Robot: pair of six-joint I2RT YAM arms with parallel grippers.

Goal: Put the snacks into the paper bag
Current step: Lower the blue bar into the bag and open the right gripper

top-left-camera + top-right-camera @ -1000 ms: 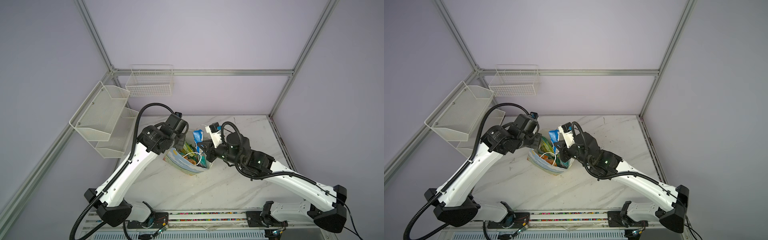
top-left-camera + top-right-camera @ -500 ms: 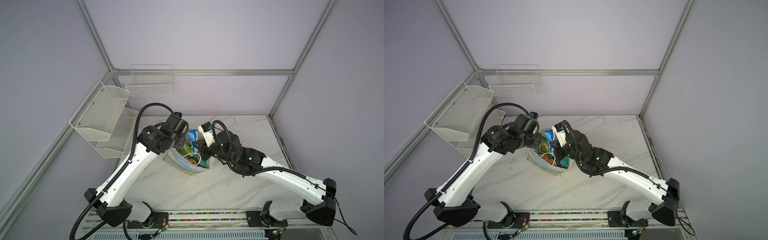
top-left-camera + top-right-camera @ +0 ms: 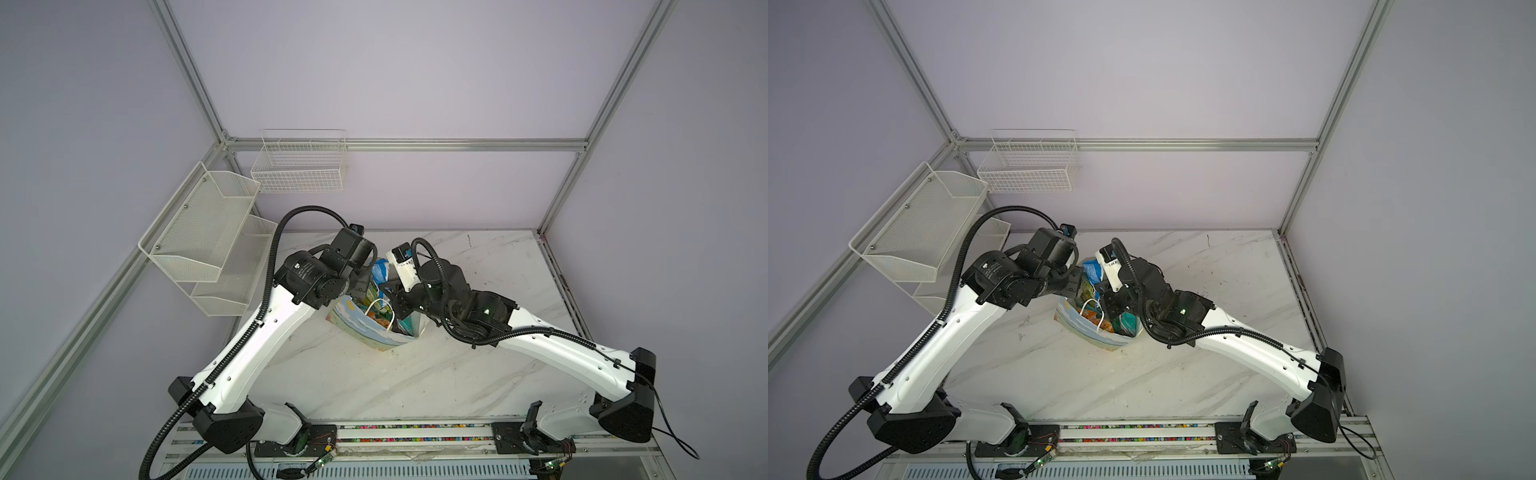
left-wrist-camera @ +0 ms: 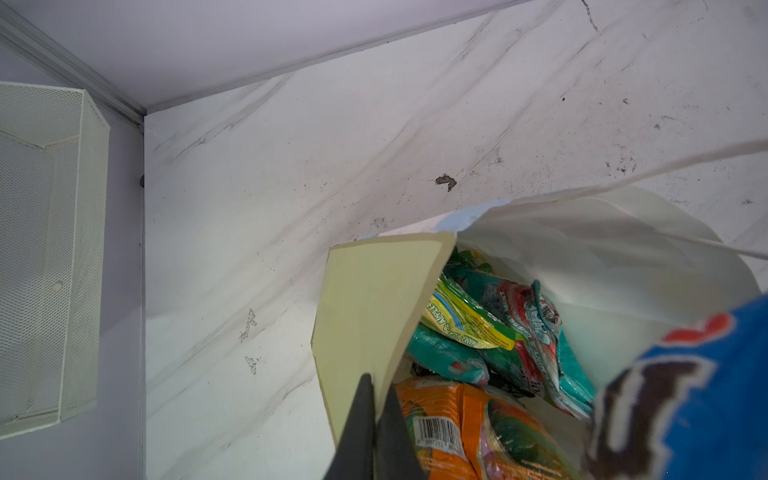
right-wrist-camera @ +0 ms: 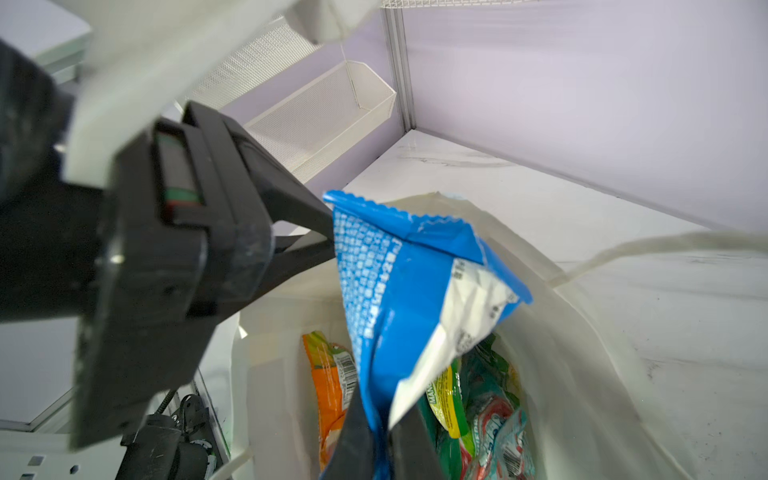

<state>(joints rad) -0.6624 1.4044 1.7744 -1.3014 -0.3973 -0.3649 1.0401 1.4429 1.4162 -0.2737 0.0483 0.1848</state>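
Blue packet (image 5: 395, 282), pinched in right jaws, has come over the paper bag (image 3: 365, 329); left jaws clamp its rim.

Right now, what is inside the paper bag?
The paper bag holds an orange packet, a green packet and teal packets. The blue packet in the right gripper covers part; the bottom is hidden.

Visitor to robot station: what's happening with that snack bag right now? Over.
Left gripper shut on paper bag rim. Right gripper shut on blue packet, over the mouth. Other snacks inside. Cord handle droops across the opening.
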